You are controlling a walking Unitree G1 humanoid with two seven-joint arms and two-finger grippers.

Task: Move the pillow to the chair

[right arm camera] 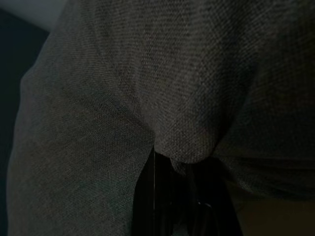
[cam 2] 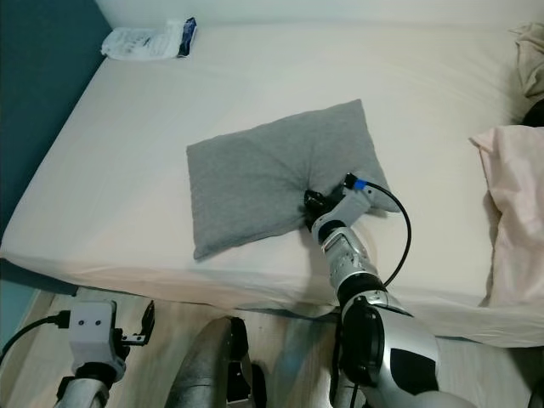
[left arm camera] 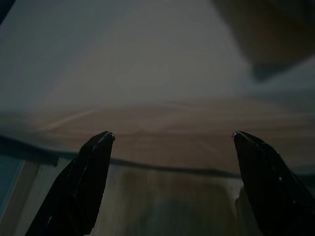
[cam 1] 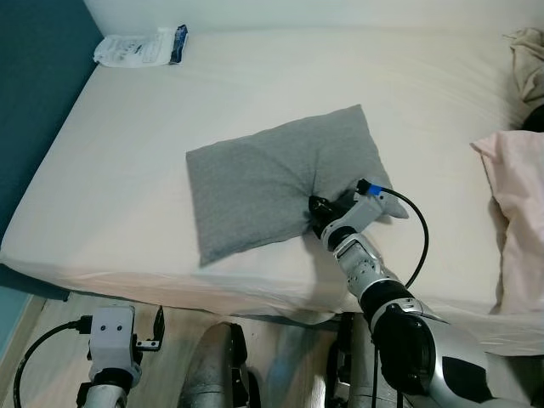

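- The grey pillow point(cam 1: 272, 183) lies flat on the bed point(cam 1: 153, 204), towards the near edge and about midway between left and right; it has not left the mattress.
- The right end effector point(cam 1: 316, 212) sits at the pillow's near-right edge. Its black fingers are pinched together on a fold of the grey fabric, which puckers in towards that spot; the right wrist view shows the cloth bunched over the dark fingers point(right arm camera: 162, 196).
- Judged from this, the grasp is made, but lifting, carrying and setting down are all left to do. No chair can be seen, so the robot would probably have to turn or walk to reach it.
- The left end effector point(left arm camera: 172, 135) hangs low beside the near-left side of the bed, fingers spread wide with nothing between them.
- Containers: the nearest thing to one is a white plastic packet point(cam 1: 140, 47) at the far-left corner of the bed; its contents cannot be made out.
- A pink blanket point(cam 1: 514, 195) lies along the right side.
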